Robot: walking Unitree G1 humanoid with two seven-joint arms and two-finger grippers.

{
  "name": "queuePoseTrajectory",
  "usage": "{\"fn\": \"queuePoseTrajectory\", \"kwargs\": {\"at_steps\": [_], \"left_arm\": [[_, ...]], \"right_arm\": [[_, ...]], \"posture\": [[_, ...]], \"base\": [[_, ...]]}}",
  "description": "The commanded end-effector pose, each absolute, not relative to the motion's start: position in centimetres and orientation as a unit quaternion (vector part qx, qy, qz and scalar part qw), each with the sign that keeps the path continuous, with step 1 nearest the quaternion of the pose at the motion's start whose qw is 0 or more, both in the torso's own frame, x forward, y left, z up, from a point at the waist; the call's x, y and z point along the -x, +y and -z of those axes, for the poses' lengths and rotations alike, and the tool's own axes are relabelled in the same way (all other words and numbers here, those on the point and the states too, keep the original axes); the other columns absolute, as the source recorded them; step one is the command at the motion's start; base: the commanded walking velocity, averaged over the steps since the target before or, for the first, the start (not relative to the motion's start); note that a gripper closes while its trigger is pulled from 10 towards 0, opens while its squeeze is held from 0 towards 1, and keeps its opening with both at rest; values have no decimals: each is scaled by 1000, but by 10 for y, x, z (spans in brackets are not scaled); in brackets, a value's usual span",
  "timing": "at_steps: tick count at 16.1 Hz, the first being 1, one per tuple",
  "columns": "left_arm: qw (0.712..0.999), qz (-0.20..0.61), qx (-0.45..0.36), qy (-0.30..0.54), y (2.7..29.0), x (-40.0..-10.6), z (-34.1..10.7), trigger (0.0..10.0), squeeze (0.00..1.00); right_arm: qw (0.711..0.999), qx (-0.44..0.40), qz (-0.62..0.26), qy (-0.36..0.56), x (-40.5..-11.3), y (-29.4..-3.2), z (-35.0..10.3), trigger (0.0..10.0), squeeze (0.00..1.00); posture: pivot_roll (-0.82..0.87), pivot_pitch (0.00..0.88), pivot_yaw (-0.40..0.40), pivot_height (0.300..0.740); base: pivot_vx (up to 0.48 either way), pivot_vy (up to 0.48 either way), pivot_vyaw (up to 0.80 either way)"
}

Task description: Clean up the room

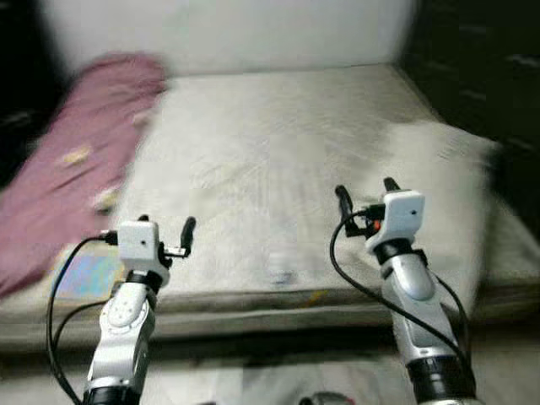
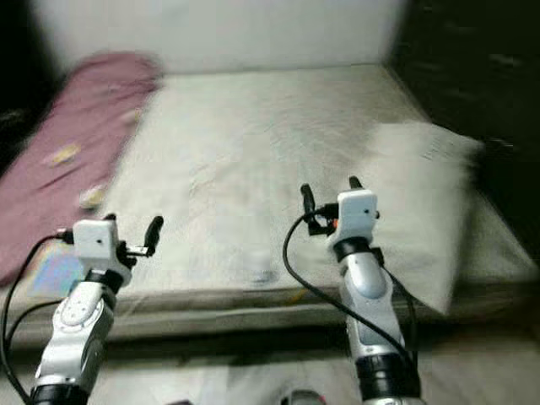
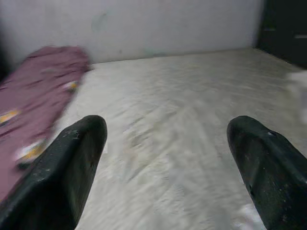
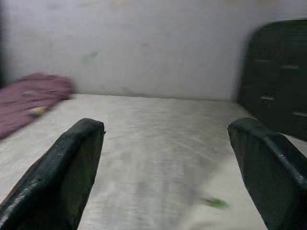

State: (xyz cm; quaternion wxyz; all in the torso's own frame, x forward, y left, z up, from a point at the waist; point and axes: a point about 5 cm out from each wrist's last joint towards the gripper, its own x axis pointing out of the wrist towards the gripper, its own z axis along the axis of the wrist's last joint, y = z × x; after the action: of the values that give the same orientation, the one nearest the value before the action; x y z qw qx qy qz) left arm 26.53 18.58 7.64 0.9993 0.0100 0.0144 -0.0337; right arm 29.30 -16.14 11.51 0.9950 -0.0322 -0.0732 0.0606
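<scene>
Both tools (image 1: pixel 165 232) (image 1: pixel 364 196) gape over the pale, wrinkled mattress (image 1: pixel 278 169).

A bare, cream-coloured mattress (image 1: pixel 278 160) lies flat against a pale wall, its surface lightly creased. Along its left side a dusky pink blanket (image 1: pixel 67 190) with small yellow patches lies stretched out and rumpled, bunched higher at the end by the wall. On the right side of the mattress a white sheet (image 2: pixel 426 198) lies flat, its near corner reaching the front edge. The views are blurred.
</scene>
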Motion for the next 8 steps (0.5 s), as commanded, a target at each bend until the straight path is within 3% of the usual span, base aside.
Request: {"fn": "queuePoseTrajectory", "kwargs": {"at_steps": [1, 6, 8], "left_arm": [[999, 48, -8, 6, 180, -268, -80, 10000, 0], [999, 45, -10, 9, 181, -269, -80, 10000, 0], [999, 33, -11, 7, 182, -269, -80, 10000, 0]], "right_arm": [[995, 34, -51, -79, -293, -165, -119, 10000, 0], [995, 36, -51, -78, -294, -165, -119, 10000, 0], [996, 35, -48, -72, -294, -166, -118, 10000, 0]], "posture": [[-73, 0, 59, 740], [-73, 0, 60, 740], [-73, 0, 60, 740]], "base": [[326, 0, -488], [327, 0, 0], [0, 0, 0]]}}
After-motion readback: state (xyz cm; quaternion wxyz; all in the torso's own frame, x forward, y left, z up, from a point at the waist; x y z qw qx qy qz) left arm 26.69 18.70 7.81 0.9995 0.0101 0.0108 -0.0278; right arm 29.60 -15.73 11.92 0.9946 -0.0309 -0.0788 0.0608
